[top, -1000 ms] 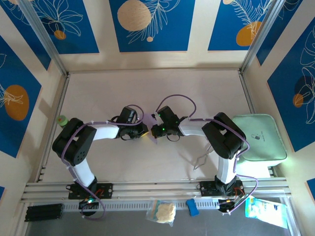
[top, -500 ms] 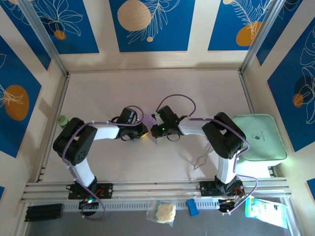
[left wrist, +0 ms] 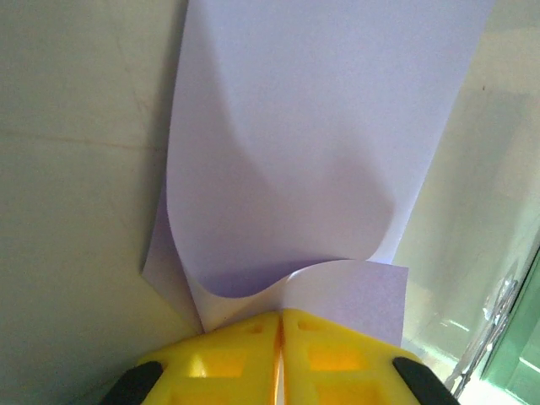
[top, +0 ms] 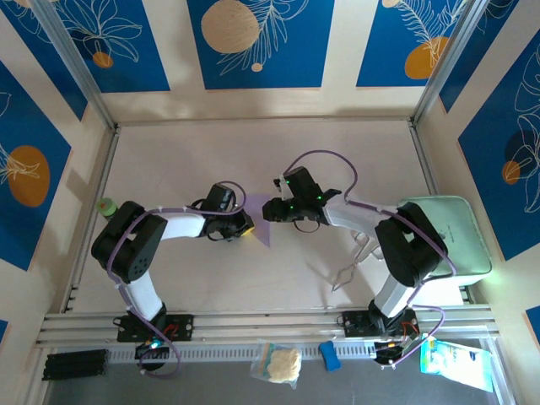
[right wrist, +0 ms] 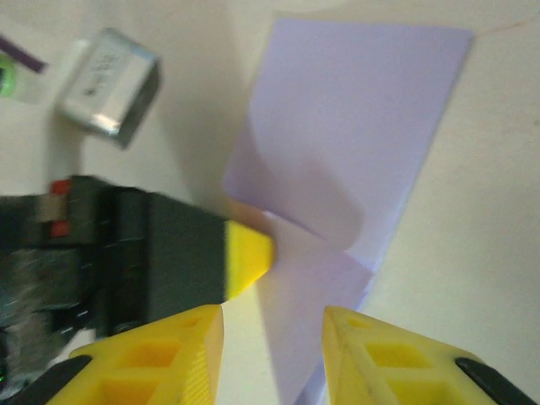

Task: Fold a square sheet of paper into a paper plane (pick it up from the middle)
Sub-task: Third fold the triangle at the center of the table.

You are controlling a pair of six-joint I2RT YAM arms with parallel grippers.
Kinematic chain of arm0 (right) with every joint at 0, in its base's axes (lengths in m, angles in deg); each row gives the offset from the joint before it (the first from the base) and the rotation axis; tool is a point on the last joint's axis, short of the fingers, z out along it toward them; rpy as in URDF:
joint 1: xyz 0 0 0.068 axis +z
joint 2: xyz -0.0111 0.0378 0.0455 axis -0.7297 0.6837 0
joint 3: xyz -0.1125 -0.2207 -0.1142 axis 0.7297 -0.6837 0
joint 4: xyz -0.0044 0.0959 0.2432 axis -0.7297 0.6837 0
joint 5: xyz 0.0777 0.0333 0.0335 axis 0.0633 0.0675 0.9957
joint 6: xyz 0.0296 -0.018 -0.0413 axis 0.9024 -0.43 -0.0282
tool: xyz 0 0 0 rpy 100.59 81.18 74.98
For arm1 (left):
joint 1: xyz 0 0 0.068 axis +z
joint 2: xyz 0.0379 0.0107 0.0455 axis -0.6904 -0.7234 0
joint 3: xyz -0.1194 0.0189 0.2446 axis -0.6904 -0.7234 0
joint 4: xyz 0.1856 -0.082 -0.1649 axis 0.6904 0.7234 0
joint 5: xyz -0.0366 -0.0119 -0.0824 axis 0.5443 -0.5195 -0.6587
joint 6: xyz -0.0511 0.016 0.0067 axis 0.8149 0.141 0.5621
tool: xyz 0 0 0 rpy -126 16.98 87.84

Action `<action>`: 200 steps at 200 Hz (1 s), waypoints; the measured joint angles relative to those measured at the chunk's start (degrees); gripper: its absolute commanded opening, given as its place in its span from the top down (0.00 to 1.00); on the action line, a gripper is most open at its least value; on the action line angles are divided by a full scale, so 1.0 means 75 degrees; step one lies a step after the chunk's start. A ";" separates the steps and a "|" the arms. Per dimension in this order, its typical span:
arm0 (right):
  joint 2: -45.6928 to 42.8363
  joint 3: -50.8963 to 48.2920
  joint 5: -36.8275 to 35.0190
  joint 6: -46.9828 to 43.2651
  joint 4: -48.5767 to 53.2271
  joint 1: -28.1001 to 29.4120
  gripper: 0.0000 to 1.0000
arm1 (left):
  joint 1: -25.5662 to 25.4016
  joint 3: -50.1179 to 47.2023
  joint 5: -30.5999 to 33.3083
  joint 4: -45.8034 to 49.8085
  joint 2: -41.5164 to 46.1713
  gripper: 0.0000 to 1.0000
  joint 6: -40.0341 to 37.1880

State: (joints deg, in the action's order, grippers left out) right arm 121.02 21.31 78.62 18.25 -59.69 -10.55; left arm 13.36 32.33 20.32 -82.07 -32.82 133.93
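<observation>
The table (top: 253, 152) lies bare ahead of both grippers, so there is open room beyond them. The mint tray (top: 447, 240) sits well off the right gripper's outer side. The square sheet of paper (left wrist: 321, 143), doubled over with 1 layer bulging up, stretches forward from the left gripper (left wrist: 280, 325), whose fingers are pressed together on its near edge. The right gripper (right wrist: 272, 325) hovers spread, with the sheet just ahead of its fingertips. This looks like an early fold. Next, the right fingers likely need to flatten that bulge into a crease. The 2 grippers are close, so sideways room is tight.
</observation>
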 measured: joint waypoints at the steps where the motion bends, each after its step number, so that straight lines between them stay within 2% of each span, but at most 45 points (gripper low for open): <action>1: -0.0006 -0.0003 0.0015 0.0003 0.0000 0.0006 0.68 | 0.0000 0.0003 0.0000 0.0003 0.0000 0.87 0.0006; 34: 0.0076 -0.0003 0.0513 0.0041 0.0181 0.0207 0.83 | 0.0000 0.0125 -0.0003 0.0140 -0.0055 0.87 0.0105; 63: 0.0539 0.0000 0.0842 0.0105 0.0297 0.0417 0.91 | 0.0000 0.0166 -0.0003 0.0219 -0.0070 0.87 0.0105; 111: 0.1096 0.0047 0.0898 0.0082 0.0530 0.0638 0.93 | 0.0000 0.0239 -0.0006 0.0347 -0.0099 0.87 0.0105; 200: 0.1343 0.0431 0.0597 0.0050 0.0833 0.0656 0.94 | 0.0000 0.0338 -0.0012 0.0478 -0.0140 0.88 0.0102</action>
State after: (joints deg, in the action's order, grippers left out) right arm 131.09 24.55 83.10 18.63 -53.44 -5.63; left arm 13.36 34.87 20.23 -78.48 -33.87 134.70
